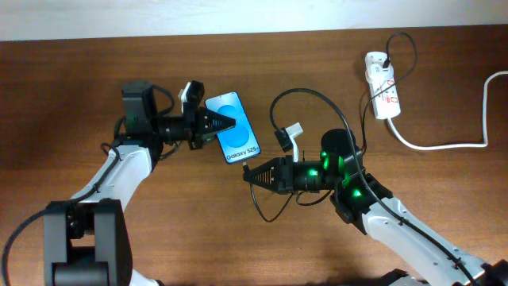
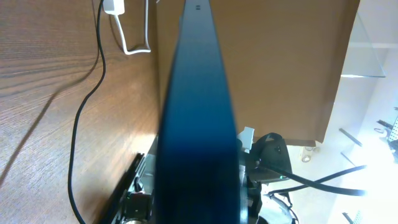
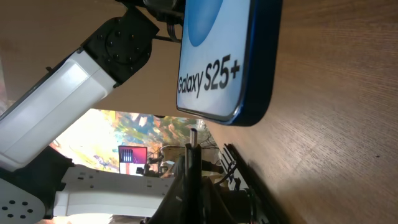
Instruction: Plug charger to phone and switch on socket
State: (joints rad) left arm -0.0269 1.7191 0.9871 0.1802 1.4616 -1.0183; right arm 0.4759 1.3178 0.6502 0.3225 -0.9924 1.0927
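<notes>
Phone (image 1: 232, 127) at worktop (image 1: 95, 79) middle, screen up, one long edge clamped in left gripper (image 1: 228, 122). Right gripper (image 1: 249, 174) pinches charger (image 3: 194, 138) plug tip, just short of phone's lettered end. Step: plugging in; next needs straight, aligned push.

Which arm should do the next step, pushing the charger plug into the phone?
Right. The right gripper is shut on the small plug tip of the thin black charger cable, aimed at the Galaxy-text end of the blue-screened smartphone. The left gripper holds that smartphone's edge.
</notes>
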